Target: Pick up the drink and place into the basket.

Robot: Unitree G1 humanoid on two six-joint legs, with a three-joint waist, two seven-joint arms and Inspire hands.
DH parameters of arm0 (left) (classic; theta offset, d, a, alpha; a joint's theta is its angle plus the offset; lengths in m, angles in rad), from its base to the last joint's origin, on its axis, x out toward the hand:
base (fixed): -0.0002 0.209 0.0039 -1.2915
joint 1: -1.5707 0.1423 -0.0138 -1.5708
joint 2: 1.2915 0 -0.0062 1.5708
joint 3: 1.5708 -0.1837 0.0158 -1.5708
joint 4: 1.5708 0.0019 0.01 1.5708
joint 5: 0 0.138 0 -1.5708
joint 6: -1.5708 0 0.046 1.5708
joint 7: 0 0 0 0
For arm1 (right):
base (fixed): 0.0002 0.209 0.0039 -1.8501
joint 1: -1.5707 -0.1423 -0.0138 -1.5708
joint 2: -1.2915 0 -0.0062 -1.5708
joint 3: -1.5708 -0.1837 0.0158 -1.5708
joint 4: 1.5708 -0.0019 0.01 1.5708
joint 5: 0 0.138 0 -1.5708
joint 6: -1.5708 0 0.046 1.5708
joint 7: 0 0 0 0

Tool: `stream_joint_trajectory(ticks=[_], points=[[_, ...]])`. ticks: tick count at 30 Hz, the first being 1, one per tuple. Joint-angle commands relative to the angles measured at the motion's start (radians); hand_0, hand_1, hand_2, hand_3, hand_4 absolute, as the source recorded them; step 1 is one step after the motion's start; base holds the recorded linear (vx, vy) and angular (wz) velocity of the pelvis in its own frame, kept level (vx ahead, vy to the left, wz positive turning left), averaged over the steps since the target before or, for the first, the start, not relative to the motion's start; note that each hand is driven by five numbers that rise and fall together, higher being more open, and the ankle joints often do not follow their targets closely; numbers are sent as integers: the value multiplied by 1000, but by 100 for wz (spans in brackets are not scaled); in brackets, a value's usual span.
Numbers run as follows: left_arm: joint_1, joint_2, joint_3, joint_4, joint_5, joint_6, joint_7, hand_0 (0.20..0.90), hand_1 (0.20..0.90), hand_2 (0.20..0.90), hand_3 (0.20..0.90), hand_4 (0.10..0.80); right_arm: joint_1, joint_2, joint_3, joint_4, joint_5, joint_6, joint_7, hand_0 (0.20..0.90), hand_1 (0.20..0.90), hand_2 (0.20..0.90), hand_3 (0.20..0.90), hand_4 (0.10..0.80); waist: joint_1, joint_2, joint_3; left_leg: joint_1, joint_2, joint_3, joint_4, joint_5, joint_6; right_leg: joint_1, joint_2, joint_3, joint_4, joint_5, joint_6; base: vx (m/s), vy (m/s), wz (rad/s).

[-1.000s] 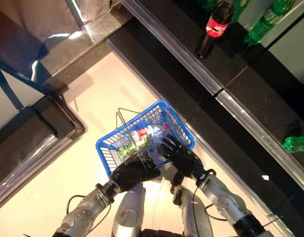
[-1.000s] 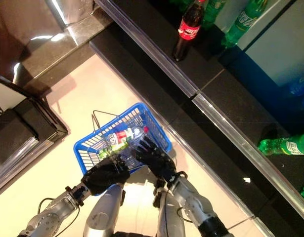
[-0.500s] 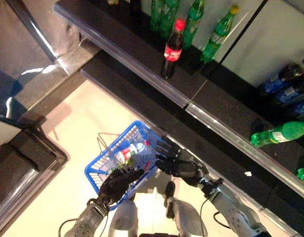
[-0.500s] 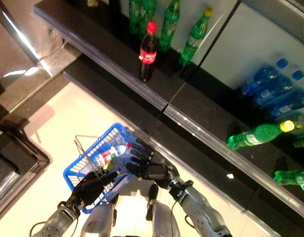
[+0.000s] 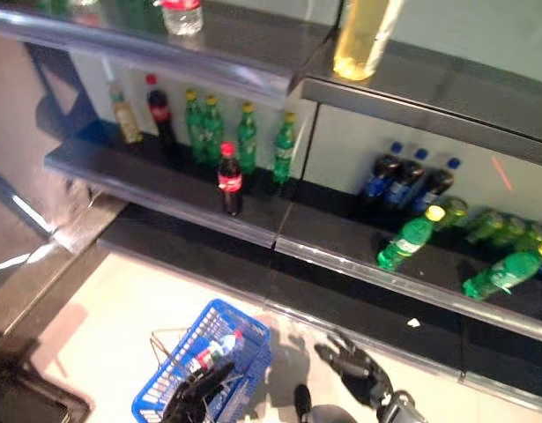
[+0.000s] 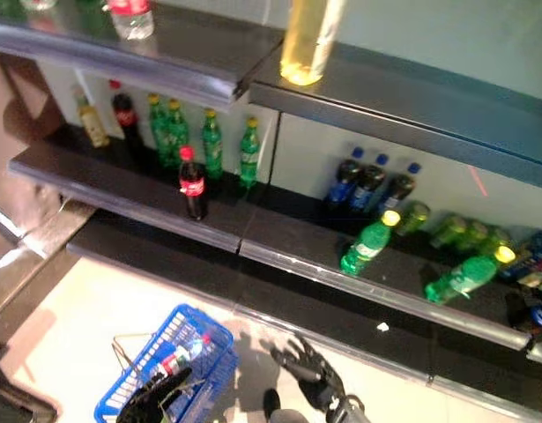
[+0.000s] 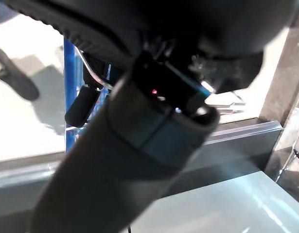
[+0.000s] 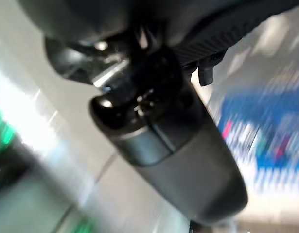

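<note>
The blue basket (image 5: 204,366) hung above the pale floor (image 5: 103,326) directly under and just ahead of the left robot hand (image 5: 193,401), whose dark fingers were closed, holding the basket. A drink bottle (image 5: 211,352) with a red and white label lay on its side inside the basket, just beyond that hand's fingertips and apart from them. The right robot hand (image 5: 359,372) hovered over the floor to the right of the basket, well clear of it, its fingers splayed wide and holding nothing. Ahead of both hands ran a low dark shelf (image 5: 165,185): a cola bottle (image 5: 229,180) with a red cap stood upright near its front edge, a row of green bottles (image 5: 244,137) stood behind it, and further right two green bottles (image 5: 407,240) stood upright beside dark bottles with blue caps (image 5: 403,181). A tall yellowish bottle (image 5: 363,37) stood on the upper shelf (image 5: 253,53).
</note>
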Motion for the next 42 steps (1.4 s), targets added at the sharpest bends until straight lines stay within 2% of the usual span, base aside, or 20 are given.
stream_joint_trajectory(ticks=[1,6,9,11,13,18,19,20,21,22,24,27,28,30,31,33,34,36,38,42], points=[[-30,16,19,-29,76,-140,-72,300,300,300,200,100,-52,2,-21,29,-109,-75,-108,900,900,900,900,800,-29,-1,-12,-80,6,-5,69,46,19,57,-67,55,38,15,37,-46,107,-31],[-61,20,25,72,101,-141,-93,300,300,300,200,100,-57,12,-59,169,-136,-114,-162,900,900,900,900,800,-60,6,-9,-74,-3,24,51,43,27,28,-78,95,30,53,61,-42,97,-19],[-60,26,27,105,126,-155,-87,300,300,300,200,100,-46,6,-97,207,-160,-150,-168,900,900,900,900,800,-87,-3,-4,-64,1,68,21,43,17,-29,-96,85,-30,137,98,-77,9,-42],[-56,36,35,111,145,-162,-77,300,300,300,200,100,-51,0,-120,235,-170,-146,-173,900,900,900,900,800,-94,-6,7,-46,13,117,-1,39,8,-86,-103,18,-31,182,120,-148,-66,-78],[-52,48,47,111,161,-167,-56,300,300,300,200,100,-65,-6,-134,280,-199,-133,-187,900,900,900,900,800,-82,-7,13,-44,22,170,-15,50,8,-98,-113,-52,4,182,123,-240,-102,-95],[-71,69,61,167,146,-166,-52,300,300,300,200,100,-129,-8,-109,401,-232,-127,-223,900,900,900,900,800,-21,24,3,-87,43,239,-4,93,18,-43,-151,-158,122,122,89,-276,-161,-71],[-71,55,75,196,150,-181,-54,300,300,300,200,100,-149,3,-103,418,-255,-117,-243,900,900,900,900,800,3,30,-7,-86,55,272,-4,103,11,-11,-185,-227,109,125,84,-155,-196,-59],[-70,54,77,200,153,-184,-53,300,300,300,200,100,-152,5,-102,420,-257,-112,-247,900,900,900,900,800,6,30,-6,-83,56,277,-4,104,10,-5,-189,-235,106,125,84,-159,-224,-116],[-67,50,86,204,150,-181,-48,300,300,300,200,100,-161,10,-97,424,-292,-100,-263,900,900,900,900,800,19,32,-10,-78,65,301,0,106,7,13,-204,-279,103,118,84,-107,-307,-133],[-62,52,106,213,157,-163,-29,300,300,300,200,100,-166,13,-75,429,-349,-92,-297,900,900,900,900,800,33,39,-19,-58,88,317,2,93,-8,62,-196,-324,77,48,89,-118,-359,-121],[-62,56,113,222,166,-151,-10,300,300,300,200,100,-164,14,-62,433,-335,-85,-304,900,900,900,900,800,29,37,-23,-58,104,323,7,100,-17,68,-171,-318,63,22,86,-99,-383,-159],[-59,61,149,238,142,-135,-2,300,300,300,200,100,-153,4,-75,440,-295,-98,-277,900,900,900,900,800,9,27,-27,-51,163,325,-4,134,-50,74,-91,-286,47,-22,46,-112,-465,-93],[-65,52,174,246,121,-138,-17,300,300,300,200,100,-143,-7,-83,440,-295,-113,-269,900,900,900,900,800,-3,14,-26,-69,203,320,6,171,-63,70,-46,-263,34,-18,11,-117,-600,-83],[-68,43,183,246,95,-141,-29,300,300,300,200,100,-135,-13,-89,446,-281,-102,-253,900,900,900,900,800,-5,6,-24,-80,215,264,11,180,-73,75,-15,-227,26,-23,-4,-38,-433,-65],[-69,36,185,244,72,-143,-30,300,300,300,200,100,-131,-17,-89,452,-273,-95,-243,900,900,900,900,800,-2,2,-22,-89,217,206,22,184,-77,77,0,-200,25,-25,-12,45,-318,-86],[-59,10,194,230,0,-161,-40,300,300,300,200,100,-127,-29,-77,462,-316,-86,-225,900,900,900,900,800,29,-4,-14,-110,186,-4,53,180,-67,83,33,-118,29,-34,-32,120,-336,-89],[-49,-5,194,218,-29,-177,-49,300,300,300,200,100,-132,-35,-63,461,-344,-83,-217,900,900,900,900,800,55,-7,-8,-121,131,-141,82,150,-49,86,45,-74,27,-34,-42,153,-283,-62],[-44,-23,187,200,-57,-192,-46,300,300,300,200,100,-151,-39,-41,463,-361,-71,-208,900,900,900,900,800,81,-9,-8,-141,53,-237,107,109,-23,82,58,-28,19,-27,-53,140,-271,-114],[-44,-38,173,182,-62,-187,-22,300,300,300,200,100,-176,-33,-19,466,-359,-50,-203,900,900,900,900,800,107,-2,1,-158,-34,-276,146,60,12,89,76,2,17,-28,-62,188,-287,-209],[-44,-28,147,199,-44,-174,-12,300,300,300,200,100,-185,-15,1,467,-331,-38,-216,900,900,900,900,800,127,27,10,-168,-96,-303,88,108,18,98,116,-6,39,-43,-65,241,-193,-142]])
